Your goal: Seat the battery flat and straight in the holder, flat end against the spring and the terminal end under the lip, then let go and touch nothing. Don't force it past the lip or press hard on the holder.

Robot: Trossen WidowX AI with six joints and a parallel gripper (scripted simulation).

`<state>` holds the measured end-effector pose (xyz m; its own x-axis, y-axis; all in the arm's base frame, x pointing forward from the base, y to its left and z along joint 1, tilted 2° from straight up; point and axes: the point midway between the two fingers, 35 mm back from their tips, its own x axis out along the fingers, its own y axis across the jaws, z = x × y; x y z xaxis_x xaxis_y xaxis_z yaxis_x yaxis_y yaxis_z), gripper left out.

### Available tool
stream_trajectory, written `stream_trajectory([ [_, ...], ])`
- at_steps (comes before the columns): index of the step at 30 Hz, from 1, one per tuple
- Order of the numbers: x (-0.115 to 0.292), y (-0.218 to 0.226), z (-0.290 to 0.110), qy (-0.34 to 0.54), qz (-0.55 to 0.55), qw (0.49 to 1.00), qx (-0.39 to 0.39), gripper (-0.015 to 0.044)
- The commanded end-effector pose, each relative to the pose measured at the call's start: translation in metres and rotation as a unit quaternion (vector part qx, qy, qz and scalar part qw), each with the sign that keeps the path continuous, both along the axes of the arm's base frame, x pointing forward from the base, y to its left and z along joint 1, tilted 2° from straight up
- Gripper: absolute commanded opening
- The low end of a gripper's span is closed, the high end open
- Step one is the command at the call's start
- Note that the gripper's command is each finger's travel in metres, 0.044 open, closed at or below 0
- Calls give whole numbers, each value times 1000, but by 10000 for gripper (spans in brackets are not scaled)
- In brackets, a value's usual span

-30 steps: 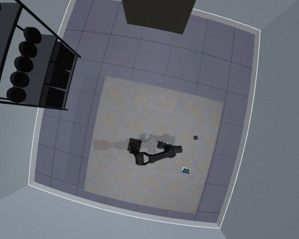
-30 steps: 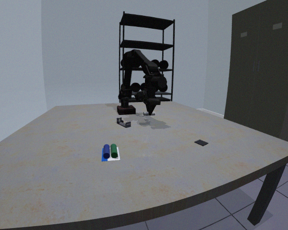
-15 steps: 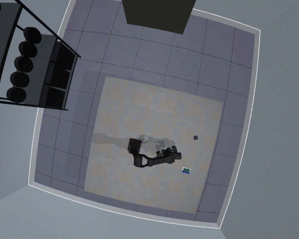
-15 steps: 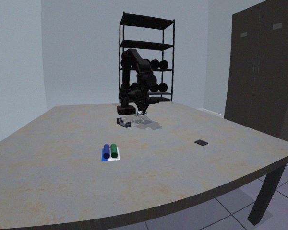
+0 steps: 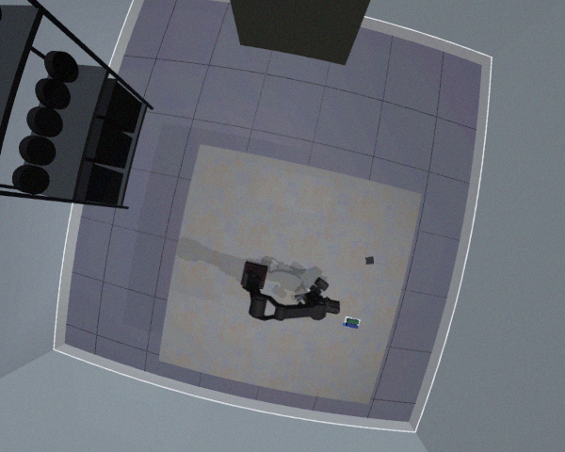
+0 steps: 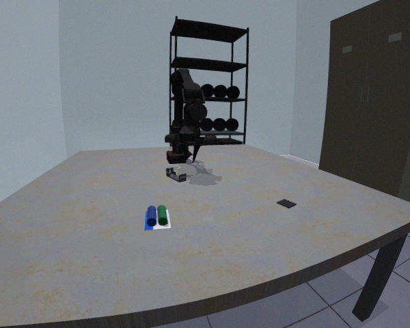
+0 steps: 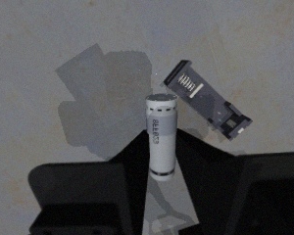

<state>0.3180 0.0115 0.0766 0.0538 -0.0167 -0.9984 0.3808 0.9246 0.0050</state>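
My gripper [image 7: 161, 134] [image 6: 193, 157] is shut on the battery [image 7: 161, 139], a pale grey cylinder with dark end bands and a printed label. In the wrist view the battery points away from the camera between the two dark fingers. The holder [image 7: 206, 100] [image 6: 174, 174] is a small dark open tray lying empty on the table, slanted, just right of and beyond the battery in the wrist view. Its spring [image 7: 186, 82] is at the upper-left end and its lip is at the lower-right end. In the exterior view the gripper hangs low over the table, just right of and behind the holder.
A blue and a green cylinder [image 6: 156, 216] [image 5: 351, 322] lie side by side on a small card near the table's front. A small dark square [image 6: 286, 203] [image 5: 369, 260] lies to the right. A black shelf rack [image 6: 208, 80] stands behind the table, and a dark cabinet [image 6: 371, 98] at the right.
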Motion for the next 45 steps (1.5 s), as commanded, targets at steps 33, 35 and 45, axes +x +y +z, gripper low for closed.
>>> stream_trajectory([
  [33, -17, -60, -10, 70, 408, 910, -26, 67],
  [35, -18, -60, -16, 88, 407, 909, -26, 67],
  [45, -20, -62, -30, 138, 403, 904, -24, 67],
])
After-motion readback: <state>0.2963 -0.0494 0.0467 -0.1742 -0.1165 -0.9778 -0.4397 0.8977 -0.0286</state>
